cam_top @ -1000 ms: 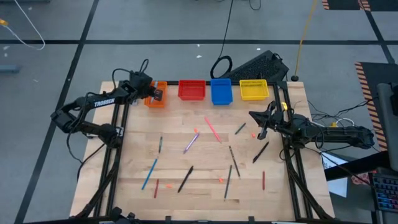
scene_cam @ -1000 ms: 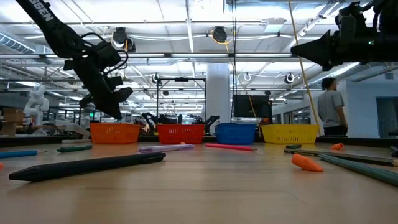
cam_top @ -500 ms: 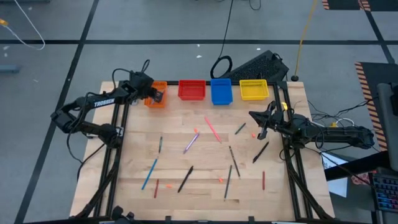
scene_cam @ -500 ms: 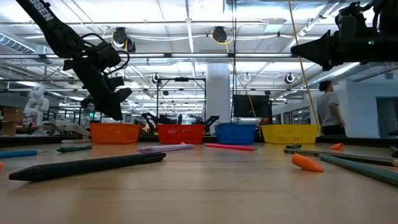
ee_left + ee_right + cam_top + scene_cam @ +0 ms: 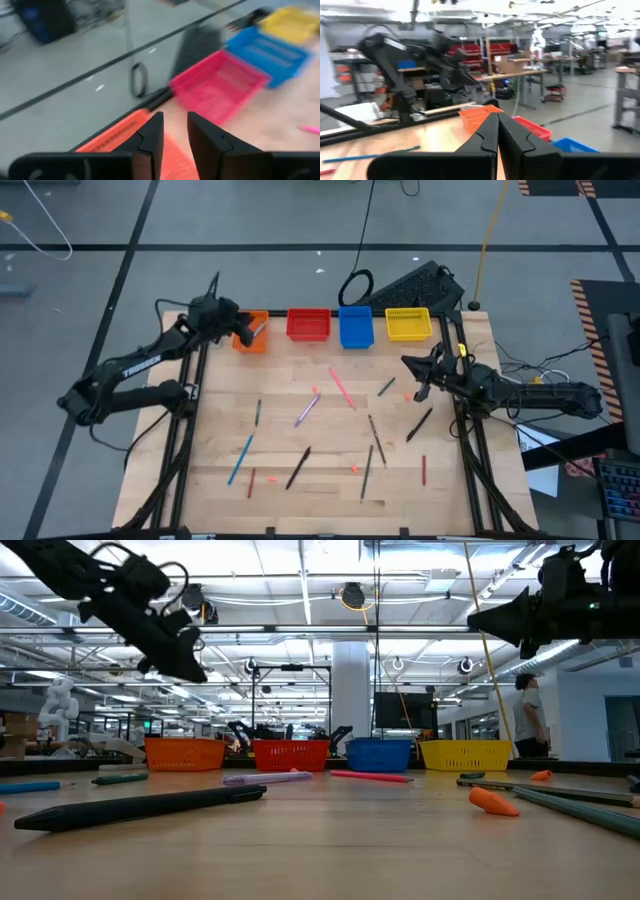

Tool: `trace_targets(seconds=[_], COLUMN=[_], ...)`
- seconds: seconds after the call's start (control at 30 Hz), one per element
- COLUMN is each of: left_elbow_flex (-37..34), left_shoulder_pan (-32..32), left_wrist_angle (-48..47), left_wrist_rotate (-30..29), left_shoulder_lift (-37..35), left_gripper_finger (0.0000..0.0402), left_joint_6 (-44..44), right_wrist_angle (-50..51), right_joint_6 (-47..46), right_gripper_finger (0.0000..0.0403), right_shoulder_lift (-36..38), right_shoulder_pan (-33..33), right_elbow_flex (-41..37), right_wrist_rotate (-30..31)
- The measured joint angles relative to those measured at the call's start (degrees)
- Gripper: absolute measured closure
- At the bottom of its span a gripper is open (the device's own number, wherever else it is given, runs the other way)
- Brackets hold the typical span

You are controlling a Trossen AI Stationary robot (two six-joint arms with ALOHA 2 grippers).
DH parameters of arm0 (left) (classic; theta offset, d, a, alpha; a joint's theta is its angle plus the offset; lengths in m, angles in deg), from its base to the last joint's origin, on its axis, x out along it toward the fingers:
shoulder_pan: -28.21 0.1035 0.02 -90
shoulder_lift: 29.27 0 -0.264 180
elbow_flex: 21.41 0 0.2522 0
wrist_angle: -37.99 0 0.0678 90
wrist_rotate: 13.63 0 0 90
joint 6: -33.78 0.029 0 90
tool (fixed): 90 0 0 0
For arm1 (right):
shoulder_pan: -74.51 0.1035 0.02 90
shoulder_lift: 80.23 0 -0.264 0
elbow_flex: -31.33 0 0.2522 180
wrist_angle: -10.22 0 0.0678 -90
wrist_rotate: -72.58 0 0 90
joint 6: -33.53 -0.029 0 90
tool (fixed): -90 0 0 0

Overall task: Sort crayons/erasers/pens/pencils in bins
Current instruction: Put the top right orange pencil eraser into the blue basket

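Plainly, much of the small stuff is hard to make out: from above, the long thin sticks scattered on the pale wooden worktop [image 5: 330, 430] cannot be sorted with certainty into pens and pencils. A light blue stick [image 5: 240, 459], a purple stick [image 5: 306, 410], a pink stick [image 5: 343, 388] and several dark sticks [image 5: 298, 467] lie well apart across the middle. Short red sticks, the crayons [image 5: 251, 482], lie near the front edge, and a tiny orange-red eraser bit [image 5: 491, 801] lies close to the low camera.

The four small rectangular plastic bins stand in a row along the far edge: orange bin [image 5: 251, 337], red bin [image 5: 308, 325], blue bin [image 5: 355, 327], yellow bin [image 5: 407, 324]. In the low view their contents are hidden behind mesh walls.

The left pincer [image 5: 250, 329] hangs over the orange bin, well above it in the low view [image 5: 185, 665]; its wrist view is blurred, but the two dark fingers [image 5: 152, 140] show a narrow gap with nothing between them. The right pincer [image 5: 412, 368] hovers over the right side of the worktop, its fingers [image 5: 490, 132] pressed together and empty. A person stands far back in the room.
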Motion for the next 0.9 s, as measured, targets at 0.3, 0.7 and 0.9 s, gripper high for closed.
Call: trace_targets(seconds=[0.3, 0.7, 0.9], left_elbow_flex=[-12.0, -13.3, -13.3], left_shoulder_pan=[-8.5, -10.6, -10.5], left_wrist_angle=[14.9, 20.2, 22.2], left_wrist_rotate=[5.5, 5.6, 8.2], left_shoulder_lift=[-8.3, -7.1, -7.1], left_gripper_finger=[0.0385, 0.0391, 0.0396], left_joint_6=[-2.0, -0.2, 2.8], right_wrist_angle=[4.1, 9.8, 21.2], right_joint_6=[0.0, -7.5, -11.2], right_gripper_finger=[0.0403, 0.0403, 0.0403], right_shoulder_lift=[-8.7, -18.2, -22.1], right_shoulder_pan=[1.7, 1.7, 1.6], right_elbow_flex=[5.9, 9.0, 14.4], right_wrist_rotate=[7.1, 8.8, 9.9])
